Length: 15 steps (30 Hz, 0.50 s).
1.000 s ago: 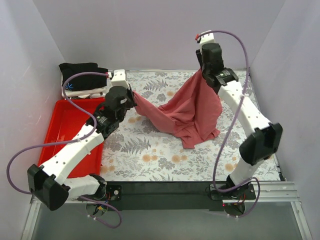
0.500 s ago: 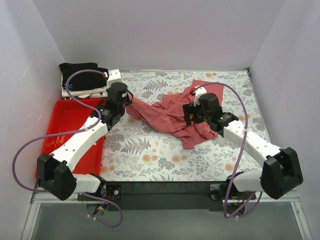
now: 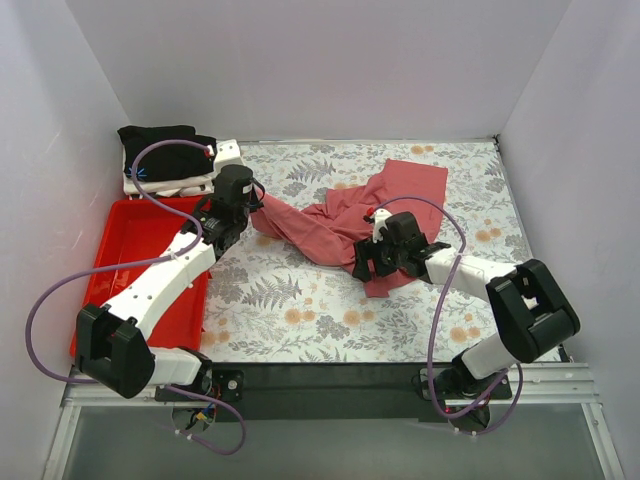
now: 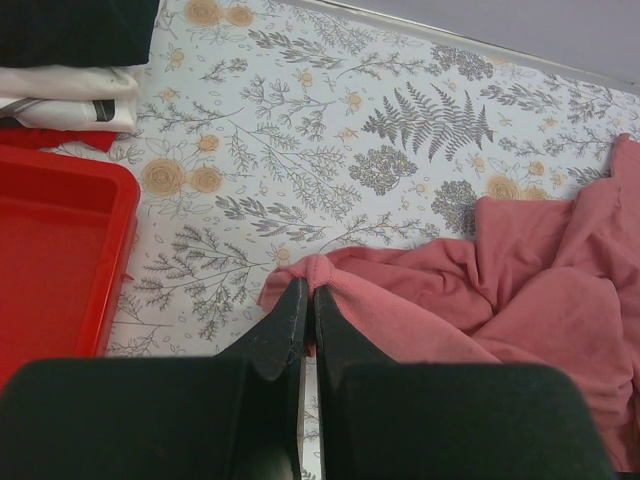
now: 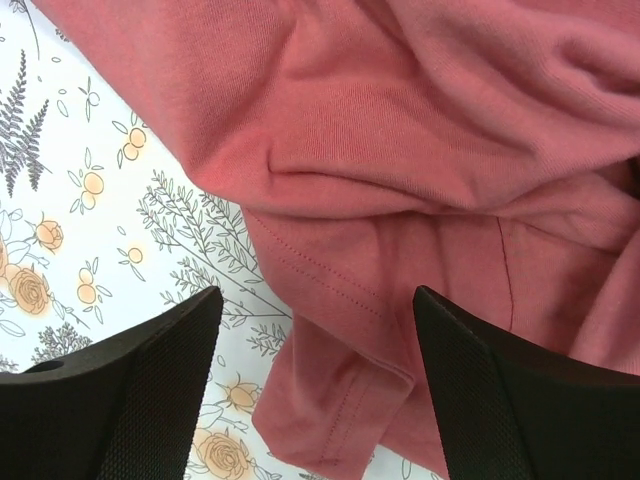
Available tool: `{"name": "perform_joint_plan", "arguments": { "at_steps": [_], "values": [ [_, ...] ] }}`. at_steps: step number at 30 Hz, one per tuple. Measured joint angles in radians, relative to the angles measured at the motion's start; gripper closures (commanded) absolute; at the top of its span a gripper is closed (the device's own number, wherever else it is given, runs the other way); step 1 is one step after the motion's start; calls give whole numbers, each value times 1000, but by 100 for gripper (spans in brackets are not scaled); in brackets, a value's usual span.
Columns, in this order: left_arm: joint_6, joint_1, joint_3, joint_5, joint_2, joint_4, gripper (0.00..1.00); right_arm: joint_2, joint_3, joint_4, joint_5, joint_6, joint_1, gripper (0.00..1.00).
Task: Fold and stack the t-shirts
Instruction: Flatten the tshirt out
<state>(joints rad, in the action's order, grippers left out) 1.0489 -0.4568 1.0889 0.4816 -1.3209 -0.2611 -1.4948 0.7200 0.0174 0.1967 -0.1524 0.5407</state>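
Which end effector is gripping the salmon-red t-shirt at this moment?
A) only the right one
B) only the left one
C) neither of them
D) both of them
B: the left end effector is closed on a bunched edge of the salmon-red t-shirt, while the right end effector stands open over the cloth, with nothing pinched between its fingers.

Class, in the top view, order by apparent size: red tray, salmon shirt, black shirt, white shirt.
salmon shirt and red tray: too alike to rank
black shirt
white shirt, only its edge showing

Floral table (image 3: 300,310): salmon-red shirt (image 3: 330,228), red tray (image 3: 115,240), apparently shirt stack (image 3: 160,158)
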Motion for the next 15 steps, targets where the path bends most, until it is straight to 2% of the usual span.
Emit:
{"name": "perform_joint_plan", "arguments": {
  "at_steps": [3, 6, 7, 10, 15],
  "values": [
    [0, 2, -2, 0, 0, 0, 100, -14, 0, 11, 3, -2, 3, 39],
    [1, 2, -2, 0, 0, 0, 100, -17, 0, 12, 4, -8, 4, 53],
    [2, 2, -2, 0, 0, 0, 100, -17, 0, 13, 5, -5, 4, 62],
    [3, 3, -2, -2, 0, 0, 100, -19, 0, 16, 10, -5, 5, 76],
    [3, 3, -4, -3, 1, 0, 100, -40, 0, 16, 16, -5, 6, 76]
  ]
}}
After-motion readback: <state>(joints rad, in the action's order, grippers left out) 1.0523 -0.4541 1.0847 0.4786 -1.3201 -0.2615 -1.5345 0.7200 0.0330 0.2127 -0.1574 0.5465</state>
